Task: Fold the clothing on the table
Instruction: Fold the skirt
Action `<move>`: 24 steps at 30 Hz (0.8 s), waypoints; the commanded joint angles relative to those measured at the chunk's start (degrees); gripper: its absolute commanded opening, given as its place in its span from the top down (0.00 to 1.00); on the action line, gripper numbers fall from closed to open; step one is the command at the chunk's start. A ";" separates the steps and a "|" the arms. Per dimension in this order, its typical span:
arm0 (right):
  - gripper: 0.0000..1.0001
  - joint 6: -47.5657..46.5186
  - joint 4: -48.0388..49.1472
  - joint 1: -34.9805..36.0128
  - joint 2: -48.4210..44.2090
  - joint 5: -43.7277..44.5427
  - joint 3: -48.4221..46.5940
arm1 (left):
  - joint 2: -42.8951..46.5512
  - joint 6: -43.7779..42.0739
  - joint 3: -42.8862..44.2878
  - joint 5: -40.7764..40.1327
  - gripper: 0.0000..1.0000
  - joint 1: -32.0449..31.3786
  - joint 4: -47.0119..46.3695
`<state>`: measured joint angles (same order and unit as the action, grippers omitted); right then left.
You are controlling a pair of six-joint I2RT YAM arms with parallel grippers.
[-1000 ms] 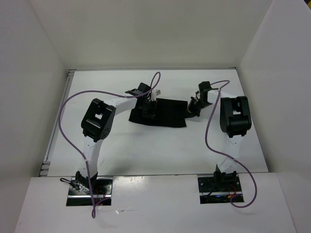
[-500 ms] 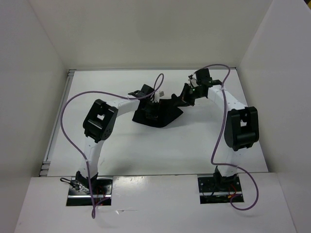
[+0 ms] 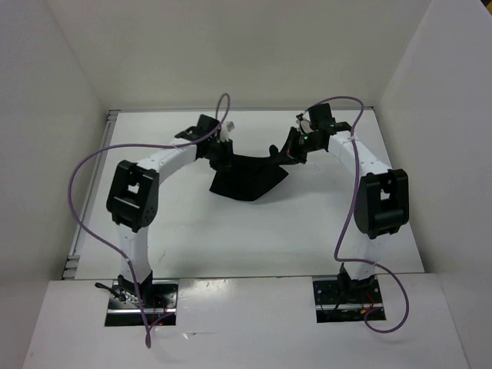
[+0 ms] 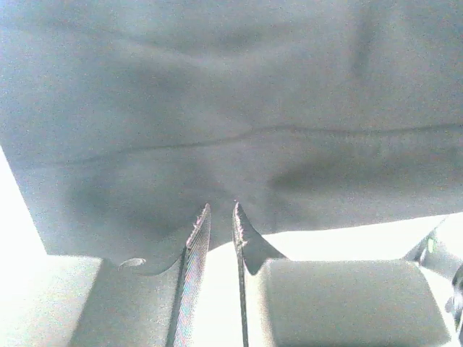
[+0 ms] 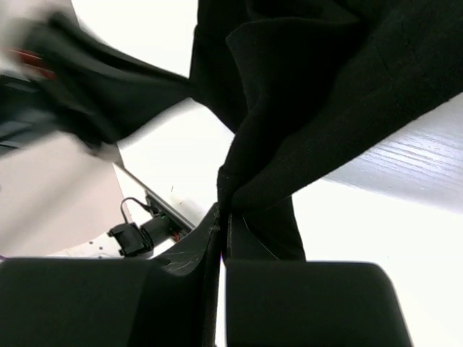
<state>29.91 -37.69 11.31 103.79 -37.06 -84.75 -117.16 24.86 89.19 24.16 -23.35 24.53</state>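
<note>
The black clothing point(image 3: 247, 178) lies bunched in a wedge on the white table point(image 3: 231, 238), its upper edge stretched between both grippers. My right gripper point(image 3: 286, 152) is shut on a folded corner of the clothing point(image 5: 325, 94), pinched at the tips point(image 5: 223, 211) and lifted off the table point(image 5: 405, 173). My left gripper point(image 3: 224, 154) sits at the garment's far-left end. In the left wrist view its jaws point(image 4: 221, 210) stand slightly apart, with bright table showing between them and the grey-looking clothing point(image 4: 231, 94) just at and beyond the tips.
A thin metal rim point(image 3: 92, 192) runs along the table's left side. White walls point(image 3: 453, 115) enclose three sides. Purple cables point(image 3: 84, 207) loop over both arms. The arm bases point(image 3: 138, 296) sit at the near edge. The left arm point(image 5: 58, 79) shows blurred in the right wrist view.
The flat garment was drawn into a wedge as the right gripper carried its corner back and left. The left arm rose and its jaws parted from shut.
</note>
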 commanded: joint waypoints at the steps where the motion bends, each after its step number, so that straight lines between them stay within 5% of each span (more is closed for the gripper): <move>1: 1.00 -1.26 -2.12 -0.15 0.98 -1.26 -3.05 | 7.73 1.50 -1.29 -8.75 0.74 4.62 1.04; 12: 1.00 -2.31 -3.18 1.52 4.32 -1.26 -7.70 | 3.18 4.05 -7.62 -13.62 0.79 11.31 -1.15; 24: 1.00 1.02 -3.09 9.16 16.60 -3.02 -20.44 | -0.26 6.51 -14.47 -1.59 0.82 11.31 -8.97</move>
<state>29.65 -41.17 18.31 117.80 -38.11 -100.36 -116.51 30.44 77.17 19.07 -11.81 17.32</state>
